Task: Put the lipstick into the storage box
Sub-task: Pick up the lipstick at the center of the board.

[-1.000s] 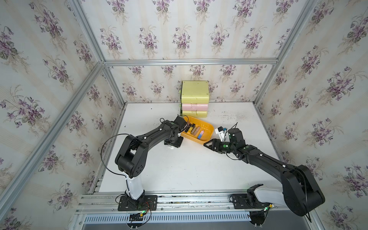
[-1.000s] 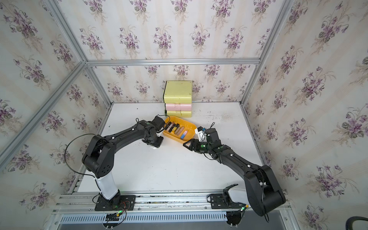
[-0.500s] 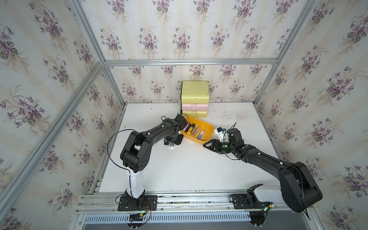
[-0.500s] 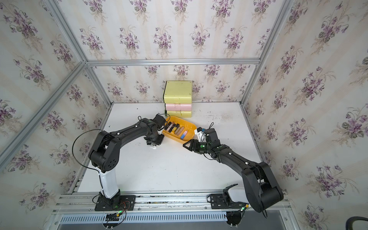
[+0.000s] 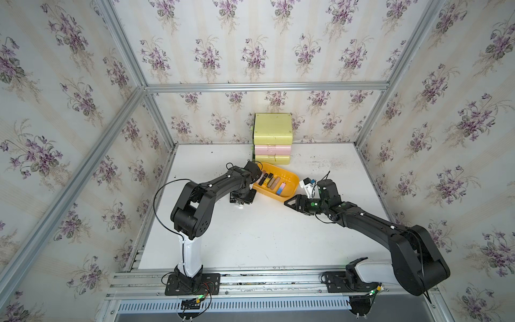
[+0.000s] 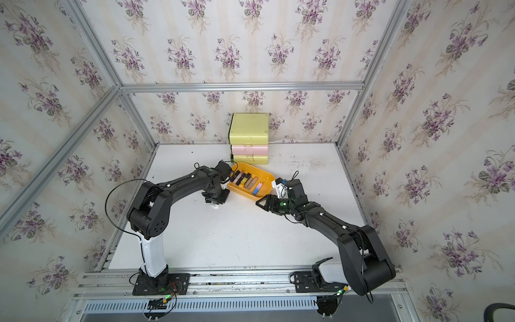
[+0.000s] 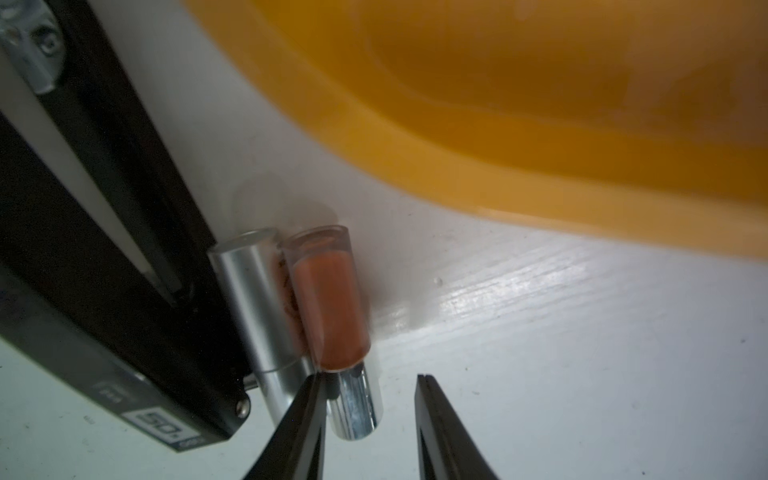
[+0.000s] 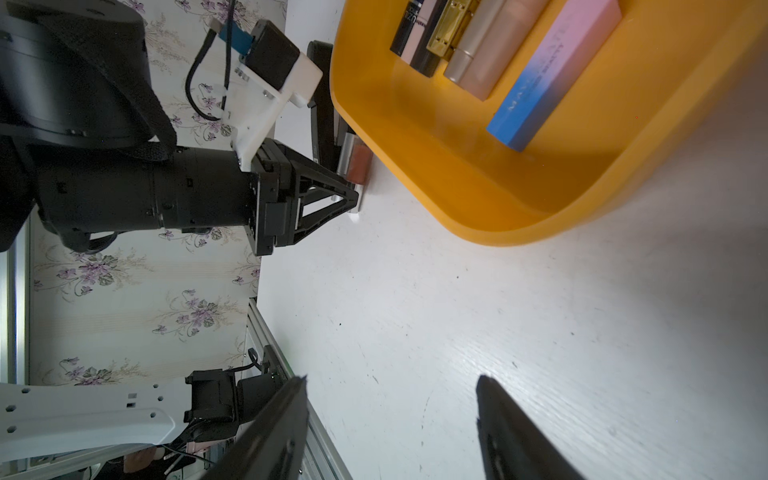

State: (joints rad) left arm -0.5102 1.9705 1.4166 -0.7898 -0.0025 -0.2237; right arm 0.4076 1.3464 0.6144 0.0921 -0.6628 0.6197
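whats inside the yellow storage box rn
The storage box holds a row of lipsticks, the last a pink-and-blue one. The left arm hides the corner nearest it.

Top views: bright, even, diffuse light; sharp, with lines bowing toward the frame edges. Left wrist view: dimmer, shallow orange-yellow plastic tray [image 7: 457, 166] blurred soft, glare streak on white surface [image 7: 515, 286]. Right wrist view: soft grey shadow beside the tray.

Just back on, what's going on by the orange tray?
The left gripper is down at the white table beside the shallow orange-yellow plastic storage box, open jaws straddling the silver end of a clear, red-filled lipstick tube, not yet gripped. The right gripper hovers open and empty. Other lipsticks already lie in the box.
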